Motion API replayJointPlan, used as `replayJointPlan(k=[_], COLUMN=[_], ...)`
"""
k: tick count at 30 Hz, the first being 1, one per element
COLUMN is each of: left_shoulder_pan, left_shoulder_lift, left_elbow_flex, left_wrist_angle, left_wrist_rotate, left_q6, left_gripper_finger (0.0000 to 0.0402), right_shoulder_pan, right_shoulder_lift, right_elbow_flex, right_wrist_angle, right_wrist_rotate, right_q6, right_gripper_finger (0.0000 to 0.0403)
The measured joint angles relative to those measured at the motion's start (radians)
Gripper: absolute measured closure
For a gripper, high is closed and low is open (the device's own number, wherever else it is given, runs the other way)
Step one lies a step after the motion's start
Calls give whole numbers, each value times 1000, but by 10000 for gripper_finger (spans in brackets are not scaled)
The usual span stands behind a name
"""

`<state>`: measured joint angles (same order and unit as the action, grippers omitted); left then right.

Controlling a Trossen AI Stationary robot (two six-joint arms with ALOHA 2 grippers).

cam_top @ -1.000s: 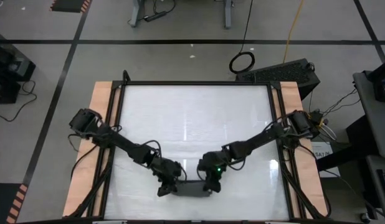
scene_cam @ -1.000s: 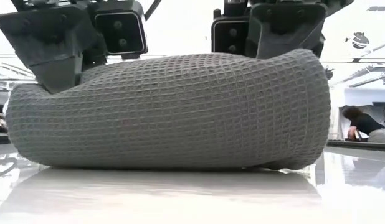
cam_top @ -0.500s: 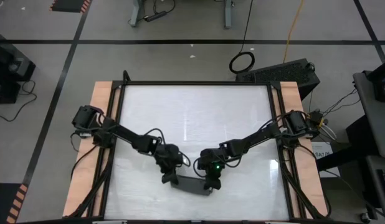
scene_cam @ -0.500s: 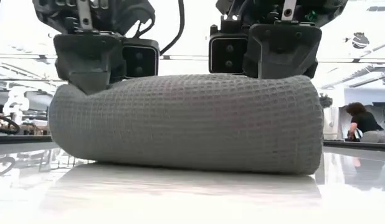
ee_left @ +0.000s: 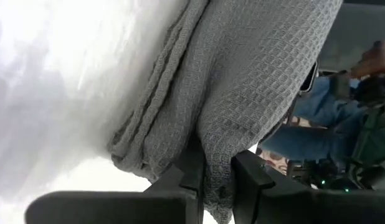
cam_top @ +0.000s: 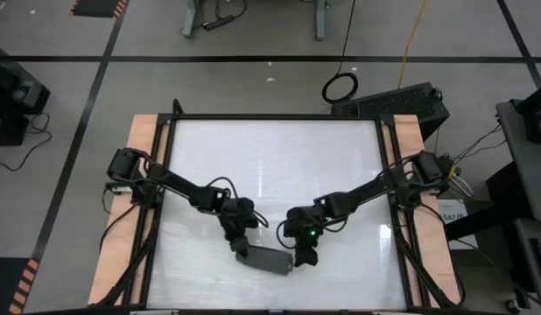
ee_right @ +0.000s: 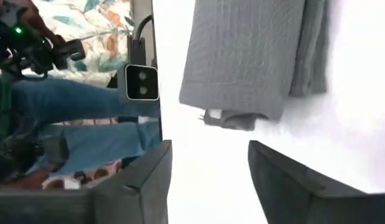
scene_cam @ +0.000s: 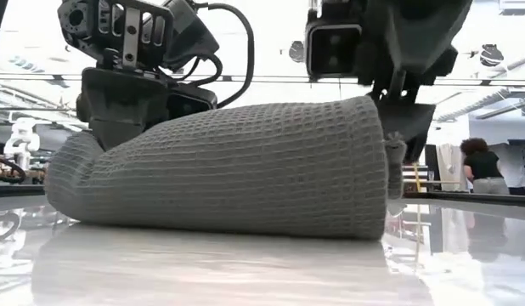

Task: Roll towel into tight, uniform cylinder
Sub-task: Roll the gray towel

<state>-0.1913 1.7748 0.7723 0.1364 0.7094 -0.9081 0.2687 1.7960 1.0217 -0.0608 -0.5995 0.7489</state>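
Note:
The towel (cam_top: pixel 266 260) is a dark grey waffle cloth rolled into a thick cylinder. It lies on its side on the white table near the near edge, slanting, with its left end farther from the near edge. My left gripper (cam_top: pixel 239 247) is shut on the roll's left end (scene_cam: pixel 76 166), which is squeezed narrower than the rest. My right gripper (ee_right: pixel 208 155) stands open just off the roll's right end (ee_right: pixel 242 99), with bare table between fingers and cloth. A small pale tag (ee_right: pixel 212 116) sticks out at that end. My left gripper pinches a raised fold of the towel's outer cloth (ee_left: pixel 211 143) between its two fingers, near the roll's left end. The fingers slant down from the table's far left side. How many layers the fold has cannot be told. The roll rests on the table along its length.
A black frame (cam_top: pixel 275 116) and wooden side boards (cam_top: pixel 139 175) border the white tabletop, with free room toward its far edge (cam_top: pixel 275 166). A person (scene_cam: pixel 482 163) is in the room beyond the table, at the right of the low view.
My right gripper has opened, let go of the roll's right end and drawn back a little. My left gripper has moved toward the table's right and far side, rolling its wrist, and carried the left end along. The roll has turned from level to slanting.

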Motion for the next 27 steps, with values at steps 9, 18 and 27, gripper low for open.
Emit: replayJointPlan(k=[9, 18, 27], left_shoulder_pan=[2, 2, 2], left_shoulder_lift=[4, 5, 5], left_elbow_flex=[1, 2, 2], left_wrist_angle=[11, 65, 64], left_wrist_rotate=[-18, -10, -31], left_q6=[-91, -255, -282], left_gripper_finger=[354, 354, 354], right_shoulder_pan=[159, 227, 156], right_shoulder_lift=[-137, -77, 105], right_elbow_flex=[1, 1, 0], right_wrist_angle=[74, 135, 424], right_wrist_rotate=[448, 723, 689], right_q6=[-81, -177, -207], right_gripper_finger=[213, 333, 396])
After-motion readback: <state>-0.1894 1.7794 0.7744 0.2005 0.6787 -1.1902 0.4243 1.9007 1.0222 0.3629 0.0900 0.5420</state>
